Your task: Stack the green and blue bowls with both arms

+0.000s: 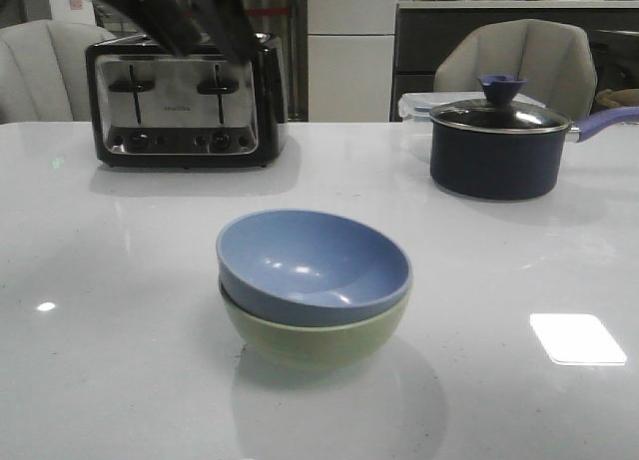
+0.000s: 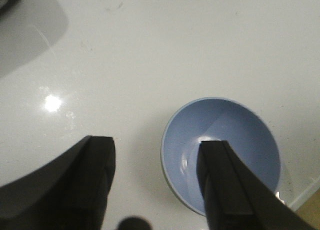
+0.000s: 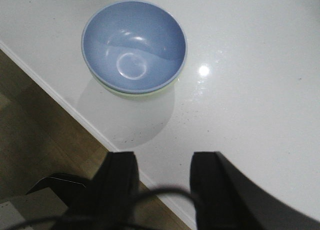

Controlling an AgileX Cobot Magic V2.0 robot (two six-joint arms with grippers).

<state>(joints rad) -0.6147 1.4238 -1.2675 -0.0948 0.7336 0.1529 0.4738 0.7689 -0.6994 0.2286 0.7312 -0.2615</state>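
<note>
The blue bowl (image 1: 313,265) sits nested inside the green bowl (image 1: 318,337) at the middle of the white table, near its front edge. Only the green bowl's outer wall shows below the blue rim. My left gripper (image 2: 156,149) is open and empty, raised above the table beside the stack; the blue bowl (image 2: 235,140) lies under its one finger. It shows blurred at the top left of the front view (image 1: 165,11). My right gripper (image 3: 162,160) is open and empty, held over the table's front edge, well apart from the blue bowl (image 3: 134,45). A sliver of green bowl (image 3: 145,94) shows there.
A silver and black toaster (image 1: 185,101) stands at the back left. A dark navy pot (image 1: 499,146) with a glass lid and a purple handle stands at the back right. Chairs stand behind the table. The table's front edge and wooden floor (image 3: 45,135) show in the right wrist view.
</note>
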